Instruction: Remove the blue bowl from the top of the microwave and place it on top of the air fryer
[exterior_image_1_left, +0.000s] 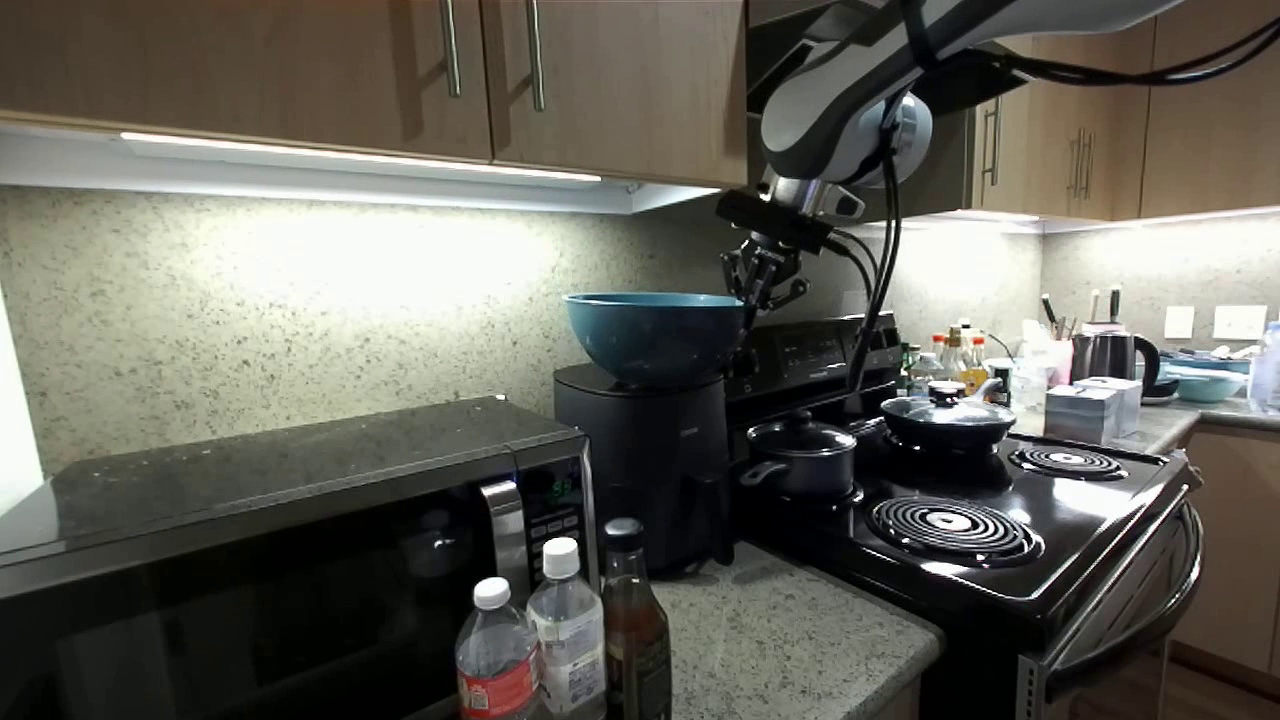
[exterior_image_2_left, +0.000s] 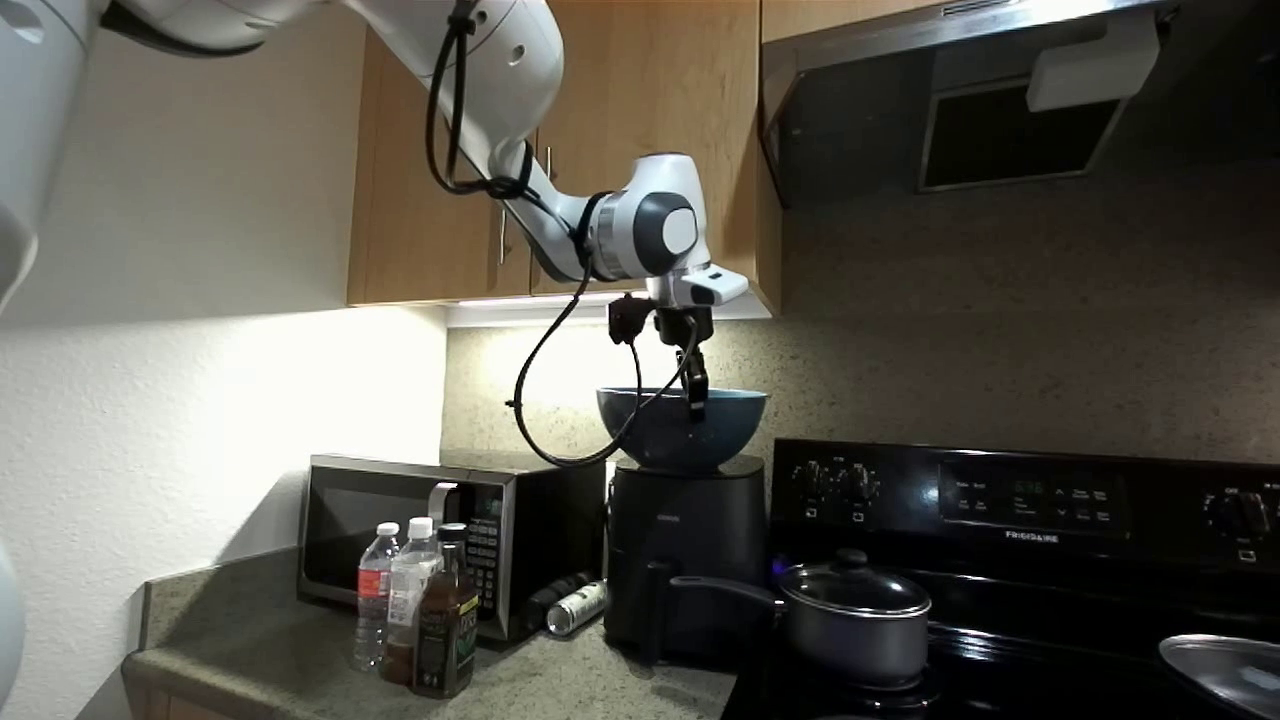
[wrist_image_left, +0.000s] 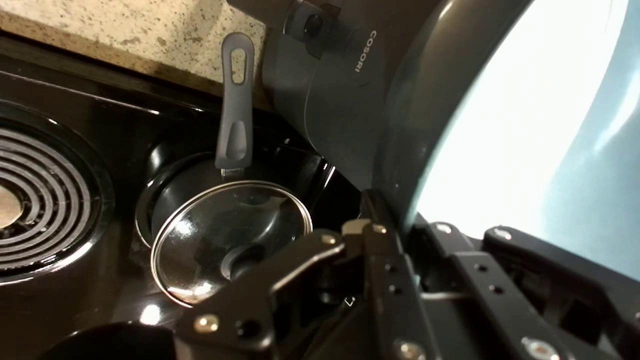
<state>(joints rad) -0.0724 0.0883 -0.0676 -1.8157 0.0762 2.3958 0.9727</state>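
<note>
The blue bowl (exterior_image_1_left: 650, 340) stands upright on top of the black air fryer (exterior_image_1_left: 640, 455). The bowl and air fryer also show in an exterior view (exterior_image_2_left: 738, 425) (exterior_image_2_left: 690, 545) and in the wrist view (wrist_image_left: 440, 80) (wrist_image_left: 345, 105). The bowl's base appears to rest on the fryer's lid. The microwave (exterior_image_1_left: 300, 440), beside the fryer, has no bowl on its top. My gripper (exterior_image_1_left: 748, 318) points down at the bowl's rim on the stove side. In the wrist view the gripper (wrist_image_left: 397, 209) has one finger outside and one inside the bowl wall, close together and shut on the rim.
A lidded pot (wrist_image_left: 230, 240) stands on the stove beside the fryer, its handle toward the fryer. A lidded pan (exterior_image_1_left: 948, 420) stands further back. Several bottles (exterior_image_2_left: 410, 600) stand before the microwave. Wall cabinets (exterior_image_1_left: 600, 90) hang above. A loose arm cable (exterior_image_2_left: 525, 400) hangs before the bowl.
</note>
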